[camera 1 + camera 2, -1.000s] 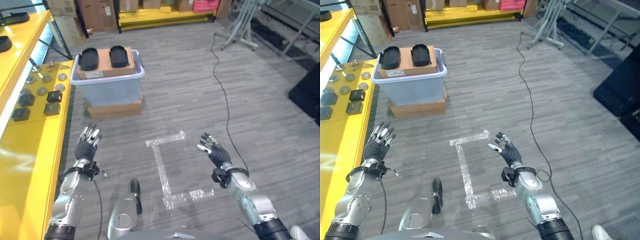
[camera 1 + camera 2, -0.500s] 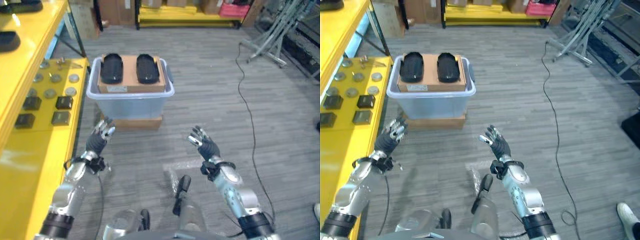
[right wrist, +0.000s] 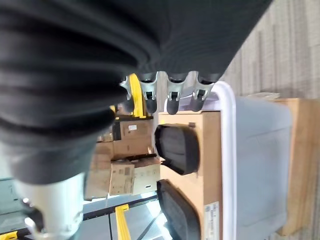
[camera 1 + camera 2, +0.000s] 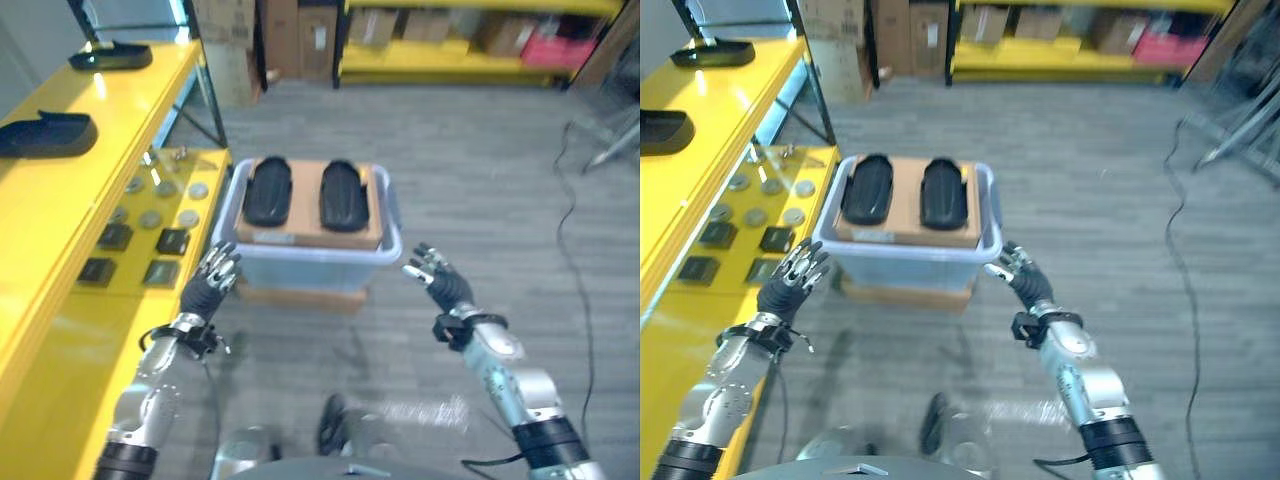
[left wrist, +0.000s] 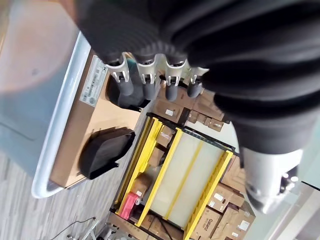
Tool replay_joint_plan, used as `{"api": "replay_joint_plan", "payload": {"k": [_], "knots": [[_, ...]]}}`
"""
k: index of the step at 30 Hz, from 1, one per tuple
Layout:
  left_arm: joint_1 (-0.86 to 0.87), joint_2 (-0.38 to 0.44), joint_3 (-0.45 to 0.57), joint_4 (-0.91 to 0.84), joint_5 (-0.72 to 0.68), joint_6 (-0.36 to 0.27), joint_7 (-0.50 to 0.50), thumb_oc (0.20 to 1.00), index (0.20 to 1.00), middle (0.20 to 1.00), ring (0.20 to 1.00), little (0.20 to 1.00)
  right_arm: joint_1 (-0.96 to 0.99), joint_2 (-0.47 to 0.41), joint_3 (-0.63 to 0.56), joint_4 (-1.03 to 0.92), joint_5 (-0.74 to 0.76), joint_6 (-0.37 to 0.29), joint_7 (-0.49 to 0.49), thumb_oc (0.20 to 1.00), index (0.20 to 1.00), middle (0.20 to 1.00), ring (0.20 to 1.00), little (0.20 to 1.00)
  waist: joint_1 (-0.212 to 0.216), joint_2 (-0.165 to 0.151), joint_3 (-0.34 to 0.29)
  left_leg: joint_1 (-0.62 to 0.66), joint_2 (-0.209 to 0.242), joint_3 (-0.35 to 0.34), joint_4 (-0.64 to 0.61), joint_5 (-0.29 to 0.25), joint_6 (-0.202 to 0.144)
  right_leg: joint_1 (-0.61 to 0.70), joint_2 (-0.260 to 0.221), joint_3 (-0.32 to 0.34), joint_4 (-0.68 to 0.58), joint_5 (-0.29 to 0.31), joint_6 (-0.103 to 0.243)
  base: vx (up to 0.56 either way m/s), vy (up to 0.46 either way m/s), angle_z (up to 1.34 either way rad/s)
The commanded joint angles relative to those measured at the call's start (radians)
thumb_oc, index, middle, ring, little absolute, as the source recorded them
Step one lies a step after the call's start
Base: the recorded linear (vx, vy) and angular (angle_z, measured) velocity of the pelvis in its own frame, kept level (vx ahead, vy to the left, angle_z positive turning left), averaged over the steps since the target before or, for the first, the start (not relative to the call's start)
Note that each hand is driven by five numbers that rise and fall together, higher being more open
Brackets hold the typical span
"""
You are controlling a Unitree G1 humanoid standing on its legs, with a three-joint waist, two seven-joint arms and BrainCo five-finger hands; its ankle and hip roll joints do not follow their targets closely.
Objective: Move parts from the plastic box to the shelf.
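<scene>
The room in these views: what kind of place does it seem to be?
Probably a warehouse or workshop storeroom. Yellow shelf with small metal parts stands on the robot's left, stacked cardboard boxes fill racks at the back, and a plastic box holding two black parts sits on the grey floor.

Beyond the left robot hand (image 4: 205, 290), the small parts (image 4: 140, 240) on the yellow shelf (image 4: 60, 200) are too small to identify. The plastic box (image 4: 910, 262) between the two robot hands has its lower wall hiding most of the cardboard slab (image 4: 902, 294) under it. The cardboard sheet (image 4: 310, 228) beneath the two black parts (image 4: 268, 192) conceals the box's interior, and the thumb can be made out ahead of the right robot hand (image 3: 165, 97).
</scene>
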Motion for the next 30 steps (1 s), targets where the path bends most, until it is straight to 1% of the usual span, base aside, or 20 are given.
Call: {"api": "replay_joint_plan", "payload": {"k": [1,2,5,6,7,8,9,10,12,13,17,19,21,24,25,26,27,28,29,30], "knots": [[-0.025,0.023,0.001,-0.036,-0.03,-0.049,0.006,1.0,1.0,1.0,1.0,1.0,0.02,0.001,-0.035,-0.019,0.048,-0.049,0.01,1.0,1.0,1.0,1.0,1.0,0.001,-0.001,0.015,-0.043,0.076,-0.013,-0.139,-0.004,0.009,0.123,-0.04,-0.021,-0.206,0.044,0.187,0.17,0.04,-0.29],[-0.023,0.02,0.001,-0.038,-0.028,-0.056,0.01,1.0,1.0,1.0,1.0,1.0,0.028,0.01,-0.035,-0.019,0.037,-0.048,0.013,1.0,1.0,1.0,1.0,1.0,-0.002,-0.004,0.022,-0.043,0.082,0.009,-0.209,0.003,0.01,0.14,-0.038,-0.02,-0.223,0.044,0.189,0.14,0.086,-0.31],[-0.02,0.014,-0.002,-0.045,-0.028,-0.074,0.022,1.0,1.0,1.0,1.0,1.0,0.044,0.023,-0.027,-0.027,-0.007,-0.05,0.016,1.0,1.0,1.0,1.0,1.0,-0.002,-0.002,0.029,-0.038,0.089,0.055,-0.498,0.06,-0.001,0.202,-0.041,-0.032,-0.282,0.049,0.202,0.08,0.143,-0.04],[-0.02,0.014,-0.002,-0.046,-0.028,-0.074,0.022,1.0,1.0,1.0,1.0,1.0,0.045,0.022,-0.027,-0.027,-0.008,-0.051,0.017,1.0,1.0,1.0,1.0,1.0,-0.002,-0.004,0.03,-0.032,0.086,0.058,-0.518,0.068,-0.001,0.207,-0.044,-0.033,-0.286,0.051,0.203,0.08,0.168,0.16],[-0.023,0.02,0.002,-0.044,-0.031,-0.07,0.021,1.0,1.0,1.0,1.0,1.0,0.046,0.021,-0.014,-0.033,-0.02,-0.051,0.004,1.0,1.0,1.0,1.0,1.0,-0.007,0.003,0.028,-0.026,0.099,0.079,-0.601,0.103,-0.009,0.22,-0.052,-0.034,-0.293,0.05,0.212,0.07,0.159,0.04],[-0.03,0.029,0.002,-0.029,-0.035,-0.076,0.015,1.0,1.0,1.0,1.0,1.0,0.045,0.021,-0.005,-0.038,-0.018,-0.051,-0.012,1.0,1.0,1.0,1.0,1.0,-0.011,0.001,0.025,-0.016,0.1,0.096,-0.602,0.088,-0.003,0.219,-0.056,-0.036,-0.288,0.048,0.212,0.08,0.264,-0.06],[-0.029,0.034,0.0,-0.032,-0.041,-0.071,0.021,1.0,1.0,1.0,1.0,1.0,0.051,0.018,-0.001,-0.058,0.003,-0.04,-0.033,1.0,1.0,1.0,1.0,1.0,-0.006,0.005,0.019,0.005,0.064,0.067,-0.675,0.037,0.021,0.206,-0.074,-0.042,-0.273,0.044,0.23,0.03,0.207,-0.11],[-0.022,0.038,0.005,-0.039,-0.047,-0.066,0.017,1.0,1.0,1.0,1.0,1.0,0.059,0.019,-0.002,-0.058,0.01,-0.043,-0.035,1.0,1.0,1.0,1.0,1.0,-0.003,0.008,0.016,0.024,0.048,0.058,-0.703,0.018,0.028,0.202,-0.078,-0.043,-0.267,0.043,0.237,0.03,0.191,-0.05],[-0.012,0.04,0.019,-0.058,-0.041,-0.052,0.013,1.0,1.0,1.0,1.0,1.0,0.073,0.019,-0.009,-0.07,0.011,-0.038,-0.027,1.0,1.0,1.0,1.0,1.0,0.001,0.011,0.013,0.049,0.026,0.061,-0.753,-0.006,0.038,0.203,-0.082,-0.052,-0.27,0.045,0.248,0.02,0.118,0.04],[-0.008,0.042,0.024,-0.065,-0.022,-0.052,0.012,1.0,1.0,1.0,1.0,1.0,0.08,0.025,-0.007,-0.074,0.001,-0.042,-0.024,1.0,1.0,1.0,1.0,1.0,0.003,0.014,0.011,0.061,0.013,0.06,-0.78,-0.008,0.041,0.205,-0.082,-0.056,-0.274,0.046,0.252,0.02,0.115,0.19],[0.01,0.056,0.037,-0.079,-0.016,-0.031,-0.001,1.0,1.0,1.0,1.0,1.0,0.091,0.048,0.003,-0.085,-0.008,-0.049,-0.043,1.0,1.0,1.0,1.0,1.0,0.009,0.023,-0.002,0.104,-0.02,0.051,-0.866,0.006,0.052,0.211,-0.08,-0.052,-0.295,0.058,0.269,0.04,0.101,0.12],[0.018,0.059,0.042,-0.09,-0.001,-0.032,-0.019,1.0,1.0,1.0,1.0,1.0,0.096,0.055,0.008,-0.094,-0.028,-0.049,-0.04,1.0,1.0,1.0,1.0,1.0,0.015,0.027,-0.009,0.118,-0.033,0.038,-0.9,0.012,0.059,0.21,-0.08,-0.048,-0.303,0.065,0.278,0.02,0.077,0.06],[0.025,0.06,0.044,-0.099,-0.001,-0.033,-0.026,1.0,1.0,1.0,1.0,1.0,0.094,0.057,0.011,-0.093,-0.034,-0.047,-0.041,1.0,1.0,1.0,1.0,1.0,0.02,0.03,-0.011,0.124,-0.04,0.028,-0.904,0.009,0.063,0.209,-0.081,-0.043,-0.301,0.064,0.279,0.02,0.062,0.08],[0.027,0.064,0.053,-0.119,0.001,-0.016,-0.041,1.0,1.0,1.0,1.0,1.0,0.077,0.065,0.015,-0.085,-0.037,-0.054,-0.062,1.0,1.0,1.0,1.0,1.0,0.03,0.035,-0.014,0.118,-0.051,0.023,-0.884,-0.008,0.079,0.199,-0.088,-0.035,-0.265,0.047,0.282,0.03,0.086,-0.1],[0.027,0.07,0.054,-0.125,0.018,-0.018,-0.054,1.0,1.0,1.0,1.0,1.0,0.071,0.068,0.012,-0.084,-0.038,-0.068,-0.07,1.0,1.0,1.0,1.0,1.0,0.032,0.037,-0.012,0.114,-0.054,0.021,-0.875,-0.014,0.087,0.193,-0.09,-0.033,-0.237,0.034,0.281,0.04,0.121,-0.2],[0.026,0.085,0.06,-0.146,0.045,-0.013,-0.074,1.0,1.0,1.0,1.0,1.0,0.069,0.073,-0.003,-0.102,-0.043,-0.076,-0.091,1.0,1.0,1.0,1.0,1.0,0.038,0.042,-0.006,0.104,-0.065,0.015,-0.859,-0.03,0.104,0.175,-0.096,-0.04,-0.165,0.005,0.281,0.04,0.121,-0.19],[0.028,0.09,0.063,-0.152,0.045,-0.012,-0.08,1.0,1.0,1.0,1.0,1.0,0.068,0.075,-0.005,-0.11,-0.049,-0.076,-0.096,1.0,1.0,1.0,1.0,1.0,0.038,0.045,-0.001,0.107,-0.072,0.011,-0.854,-0.036,0.115,0.153,-0.103,-0.042,-0.112,0.01,0.29,0.04,0.151,-0.13],[0.033,0.101,0.075,-0.17,0.046,-0.006,-0.097,1.0,1.0,1.0,1.0,1.0,0.066,0.081,-0.01,-0.129,-0.069,-0.079,-0.098,1.0,1.0,1.0,1.0,1.0,0.034,0.054,0.012,0.114,-0.082,0.002,-0.844,-0.052,0.14,0.081,-0.136,-0.032,0.028,0.032,0.311,0.01,0.114,-0.02],[0.037,0.104,0.079,-0.179,0.058,-0.01,-0.106,1.0,1.0,1.0,1.0,1.0,0.065,0.084,-0.009,-0.14,-0.073,-0.083,-0.105,1.0,1.0,1.0,1.0,1.0,0.031,0.059,0.019,0.117,-0.084,0.0,-0.841,-0.057,0.15,0.044,-0.154,-0.018,0.097,0.038,0.315,-0.01,0.088,-0.06],[0.04,0.11,0.08,-0.185,0.063,-0.018,-0.109,1.0,1.0,1.0,1.0,1.0,0.064,0.087,-0.01,-0.146,-0.076,-0.085,-0.109,1.0,1.0,1.0,1.0,1.0,0.03,0.062,0.026,0.114,-0.084,0.0,-0.835,-0.065,0.155,0.017,-0.173,-0.01,0.124,0.045,0.315,-0.03,0.003,-0.11]]}}
